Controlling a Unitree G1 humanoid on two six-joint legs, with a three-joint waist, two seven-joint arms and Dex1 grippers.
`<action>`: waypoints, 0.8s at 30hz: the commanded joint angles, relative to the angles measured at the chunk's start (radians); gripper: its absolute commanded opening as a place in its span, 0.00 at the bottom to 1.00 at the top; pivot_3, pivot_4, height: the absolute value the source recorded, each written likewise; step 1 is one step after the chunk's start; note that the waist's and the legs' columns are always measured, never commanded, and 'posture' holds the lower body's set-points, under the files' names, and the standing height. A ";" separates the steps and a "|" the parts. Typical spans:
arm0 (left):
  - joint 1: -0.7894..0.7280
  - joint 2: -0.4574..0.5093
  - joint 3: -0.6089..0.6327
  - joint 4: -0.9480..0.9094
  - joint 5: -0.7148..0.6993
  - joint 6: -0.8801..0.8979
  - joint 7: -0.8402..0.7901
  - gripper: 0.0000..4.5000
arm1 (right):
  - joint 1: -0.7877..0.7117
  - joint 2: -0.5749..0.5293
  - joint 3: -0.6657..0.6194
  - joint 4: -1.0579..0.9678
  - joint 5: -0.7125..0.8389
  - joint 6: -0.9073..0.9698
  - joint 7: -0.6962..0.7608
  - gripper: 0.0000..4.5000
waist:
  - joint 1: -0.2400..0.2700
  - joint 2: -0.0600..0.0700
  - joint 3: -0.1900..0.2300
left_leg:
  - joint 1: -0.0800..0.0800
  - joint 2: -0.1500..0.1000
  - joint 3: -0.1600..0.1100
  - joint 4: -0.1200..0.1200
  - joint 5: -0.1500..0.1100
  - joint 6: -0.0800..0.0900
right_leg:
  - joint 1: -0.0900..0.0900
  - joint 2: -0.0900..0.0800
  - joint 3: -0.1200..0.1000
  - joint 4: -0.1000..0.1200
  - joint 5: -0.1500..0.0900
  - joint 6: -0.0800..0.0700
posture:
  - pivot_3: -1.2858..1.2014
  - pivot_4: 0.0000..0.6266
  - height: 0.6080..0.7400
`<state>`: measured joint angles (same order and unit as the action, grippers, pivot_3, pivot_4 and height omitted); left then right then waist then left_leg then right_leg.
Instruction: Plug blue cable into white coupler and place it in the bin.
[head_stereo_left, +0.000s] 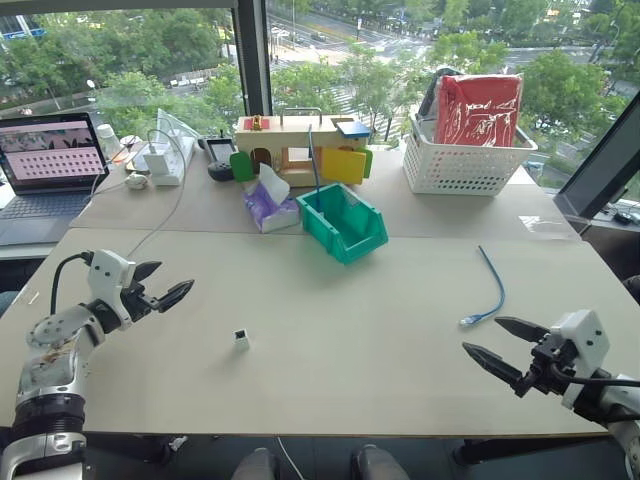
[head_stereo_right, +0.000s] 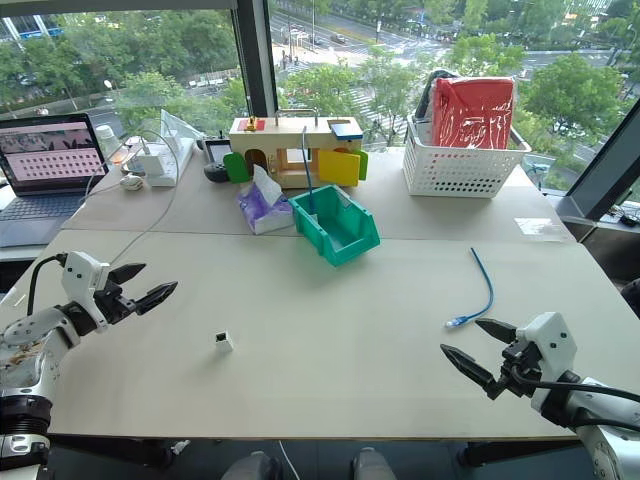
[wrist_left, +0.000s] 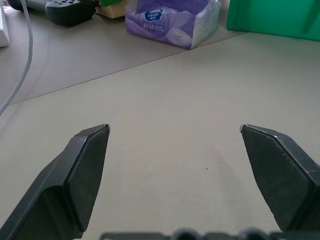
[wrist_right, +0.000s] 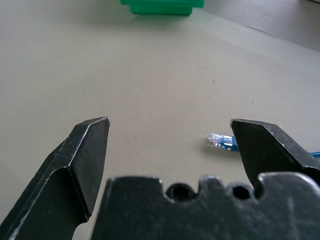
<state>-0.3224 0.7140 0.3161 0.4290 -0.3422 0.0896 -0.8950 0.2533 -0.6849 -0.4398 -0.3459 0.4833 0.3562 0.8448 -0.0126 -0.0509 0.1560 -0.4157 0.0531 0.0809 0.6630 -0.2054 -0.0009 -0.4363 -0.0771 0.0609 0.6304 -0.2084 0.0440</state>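
Lying apart: one blue cable (head_stereo_left: 490, 288), one white coupler (head_stereo_left: 241, 339), one bin (head_stereo_left: 343, 222).

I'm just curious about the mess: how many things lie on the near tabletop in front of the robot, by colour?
Blue: 1, the blue cable
White: 1, the white coupler
Green: 1, the bin
Total: 3

blue cable (head_stereo_left: 492, 290) laid near right gripper (head_stereo_left: 505, 348) | white coupler (head_stereo_left: 241, 339) apart | bin (head_stereo_left: 343, 222) behind | both grippers spread
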 joint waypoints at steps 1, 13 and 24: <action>-0.100 0.033 -0.019 -0.057 -0.056 0.065 -0.077 1.00 | -0.037 -0.038 -0.003 0.005 -0.023 -0.027 0.003 0.99 | 0.000 0.000 0.000 | 0.000 0.000 0.000 0.000 0.000 0.000 | 0.000 0.000 0.000 0.000 0.000 0.000 | 0.52 0.24 0.81; -0.395 0.152 -0.264 -0.367 -0.229 0.540 -0.409 1.00 | -0.439 -0.295 0.271 0.438 -0.231 -0.196 0.257 0.99 | -0.014 0.003 -0.002 | -0.001 -0.002 -0.003 0.003 -0.001 0.004 | 0.002 0.002 0.001 0.000 -0.002 0.002 | 0.52 0.24 0.81; -0.329 0.197 -0.246 -0.524 -0.265 0.626 -0.403 1.00 | -0.760 -0.274 0.471 0.955 -0.398 -0.455 0.421 0.99 | -0.019 0.004 -0.002 | -0.006 -0.003 -0.005 0.005 -0.001 0.004 | -0.001 0.001 0.001 0.001 -0.002 0.002 | 0.52 0.24 0.81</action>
<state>-0.6451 0.8927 0.0350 -0.0564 -0.5887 0.7063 -1.3045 -0.4664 -0.9606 0.0285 0.5488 0.1040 -0.0480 1.2449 -0.0320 -0.0474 0.1544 -0.4218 0.0502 0.0762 0.6682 -0.2061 0.0029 -0.4373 -0.0760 0.0622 0.6315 -0.2107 0.0456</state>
